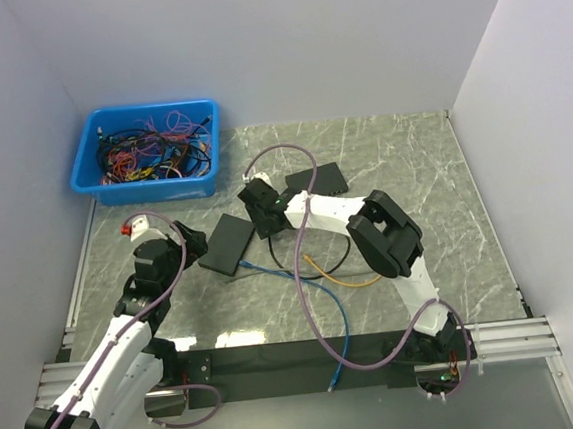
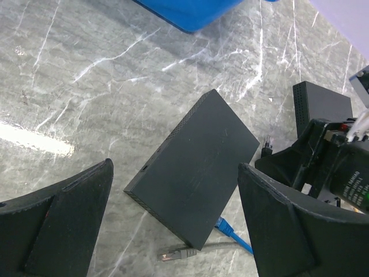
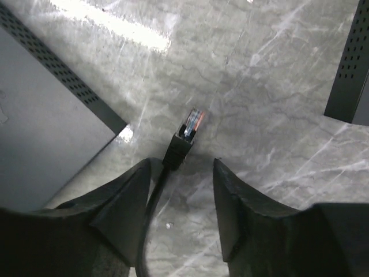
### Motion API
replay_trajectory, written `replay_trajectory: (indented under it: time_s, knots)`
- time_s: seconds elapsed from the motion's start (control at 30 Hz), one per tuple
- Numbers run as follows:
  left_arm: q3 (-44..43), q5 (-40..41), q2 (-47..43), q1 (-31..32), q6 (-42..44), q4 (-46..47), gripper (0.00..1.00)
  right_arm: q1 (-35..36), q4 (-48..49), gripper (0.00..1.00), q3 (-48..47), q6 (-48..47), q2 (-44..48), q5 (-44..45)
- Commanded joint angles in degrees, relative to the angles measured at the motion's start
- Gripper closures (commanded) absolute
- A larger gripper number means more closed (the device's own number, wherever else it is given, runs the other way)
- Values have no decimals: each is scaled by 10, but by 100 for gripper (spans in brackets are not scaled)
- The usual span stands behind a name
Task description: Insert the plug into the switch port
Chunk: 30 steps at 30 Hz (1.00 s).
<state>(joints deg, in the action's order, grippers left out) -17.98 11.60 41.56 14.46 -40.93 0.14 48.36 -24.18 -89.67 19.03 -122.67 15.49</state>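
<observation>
The right pincer [image 3: 181,167] is half open and straddles a black cable [image 3: 153,208] just behind its plug [image 3: 189,124]. The cable runs close along one finger [image 3: 124,202], and a clear gap shows on the other side, so nothing is clamped. The plug pokes out just ahead of the fingertips with its clear tip pointing away from the pincer, low over the marbled tabletop [image 3: 259,115]. I cannot tell whether it rests on the tabletop. Just beside it on one side is the corner of the flat black switch [image 3: 40,133], whose edge has a row of vent holes. Well apart on the other side stands a second black box [image 3: 351,69].

The left pincer [image 2: 176,170] is spread wide and holds nothing, hanging above the same switch. At the switch's near edge lie a grey plug [image 2: 173,254] and a blue cable [image 2: 230,231].

From above, an orange cable [image 1: 348,281] curls under the right arm. A blue bin [image 1: 144,190] full of tangled cables stands in the far left corner.
</observation>
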Motion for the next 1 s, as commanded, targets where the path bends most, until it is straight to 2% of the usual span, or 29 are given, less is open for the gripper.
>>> replay_trajectory:
  time_s: [0.0,0.47,0.57,0.7,0.8,0.97]
  knots:
    - [4,9,-12,2,4,19,5,-3,-10,47,-33,5,-11,16]
    - [3,6,-9,2,5,20,6,-5,1,69,-19,11,-20,-15]
    - [2,6,-8,2,5,20,6,-5,10,77,-5,12,-16,-25]
    - [2,5,-7,2,6,21,6,-6,23,91,12,6,-13,-26]
    - [1,4,-6,2,7,21,7,-7,46,100,42,4,21,2]
    - [0,6,-8,2,8,21,7,-7,115,100,117,-13,134,52]
